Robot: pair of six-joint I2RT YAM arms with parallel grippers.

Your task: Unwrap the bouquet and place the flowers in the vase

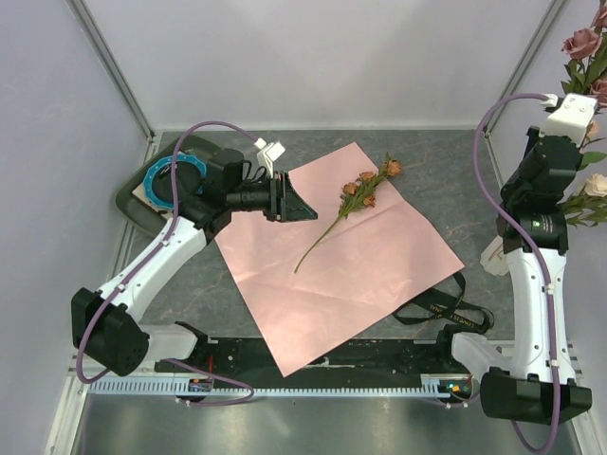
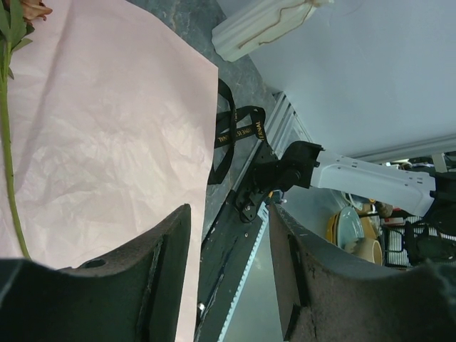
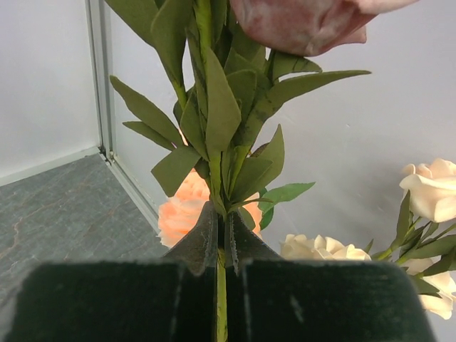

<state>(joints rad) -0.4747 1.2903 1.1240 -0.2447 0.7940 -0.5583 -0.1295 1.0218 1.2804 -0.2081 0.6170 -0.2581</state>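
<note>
The bouquet is unwrapped: its pink paper [image 1: 332, 256] lies flat mid-table, and the black ribbon [image 1: 446, 308] lies off its right corner. One flower stem with rust roses [image 1: 365, 190] rests on the paper. My left gripper [image 1: 294, 201] hovers open and empty over the sheet's left corner, and its wrist view shows the paper [image 2: 107, 142] and that stem [image 2: 8, 142]. At far right, my raised right gripper [image 3: 221, 235] is shut on a green stem topped by a mauve rose [image 3: 299, 21], with peach [image 3: 189, 206] and cream roses [image 3: 434, 189] beside it. The vase [image 1: 495, 256] is partly hidden behind the right arm.
A dark green tray with a blue-rimmed ring [image 1: 171, 180] sits at the back left, behind the left arm. White walls enclose the table on three sides. The black rail [image 1: 332, 355] between the arm bases runs along the near edge.
</note>
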